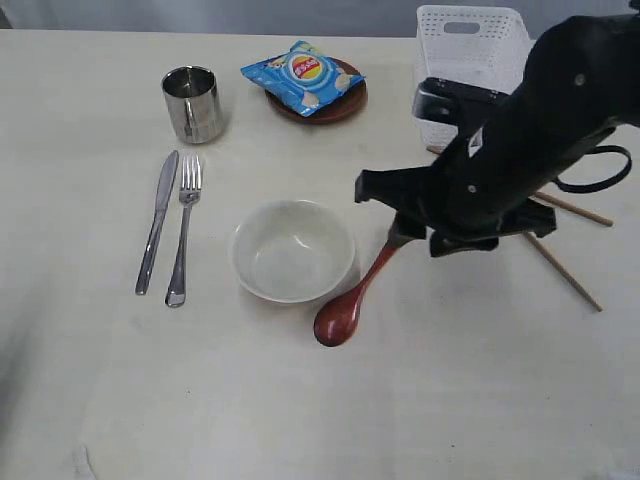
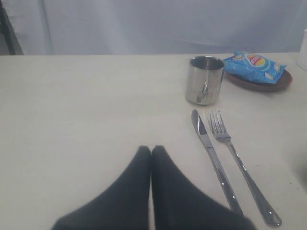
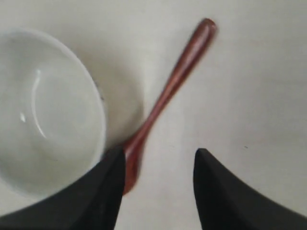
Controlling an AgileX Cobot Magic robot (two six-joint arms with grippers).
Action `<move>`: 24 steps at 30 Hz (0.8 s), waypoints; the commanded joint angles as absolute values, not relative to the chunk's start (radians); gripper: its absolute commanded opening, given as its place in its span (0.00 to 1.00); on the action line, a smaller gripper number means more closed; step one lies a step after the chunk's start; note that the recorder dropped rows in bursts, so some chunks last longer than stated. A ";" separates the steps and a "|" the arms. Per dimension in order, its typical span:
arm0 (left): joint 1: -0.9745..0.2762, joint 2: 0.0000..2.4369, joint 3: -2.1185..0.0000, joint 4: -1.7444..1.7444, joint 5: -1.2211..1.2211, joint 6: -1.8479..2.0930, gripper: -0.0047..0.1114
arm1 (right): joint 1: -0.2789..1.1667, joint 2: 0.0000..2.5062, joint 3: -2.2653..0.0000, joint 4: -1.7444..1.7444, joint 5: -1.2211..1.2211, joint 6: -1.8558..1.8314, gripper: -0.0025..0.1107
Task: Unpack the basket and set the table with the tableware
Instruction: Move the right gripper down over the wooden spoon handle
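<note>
The white basket [image 1: 470,55] stands at the back right of the table [image 1: 300,420]. The white bowl [image 1: 293,250] sits mid-table, with the reddish-brown wooden spoon [image 1: 350,300] lying against its right side. My right arm [image 1: 500,160] hangs over the spoon's upper end. In the right wrist view my right gripper [image 3: 158,155] is open well above the table, and the spoon [image 3: 168,91] ends beside one finger [image 3: 112,167], next to the bowl [image 3: 48,105]. The left gripper [image 2: 151,149] is shut on nothing, away from the knife [image 2: 211,153] and fork [image 2: 237,167].
A steel cup [image 1: 192,103] stands at the back left. A blue chip bag [image 1: 303,76] lies on the small brown plate [image 1: 345,105]. Knife [image 1: 158,220] and fork [image 1: 184,230] lie side by side left of the bowl. Two chopsticks [image 1: 565,270] lie partly under the right arm.
</note>
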State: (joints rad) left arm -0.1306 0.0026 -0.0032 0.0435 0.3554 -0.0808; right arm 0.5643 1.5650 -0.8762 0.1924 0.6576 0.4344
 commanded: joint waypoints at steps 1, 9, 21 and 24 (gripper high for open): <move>-0.129 0.000 0.000 0.052 0.345 -0.085 0.04 | 0.590 1.611 -0.922 0.200 0.583 0.542 0.40; -0.129 0.000 0.000 0.052 0.345 -0.085 0.04 | 0.584 1.766 -1.025 0.106 0.586 0.775 0.40; -0.129 0.000 0.000 0.052 0.345 -0.085 0.04 | 0.577 1.813 -1.129 -0.126 0.767 1.026 0.40; -0.129 0.000 0.000 0.052 0.345 -0.085 0.04 | 0.563 1.829 -1.129 -0.123 0.767 1.033 0.40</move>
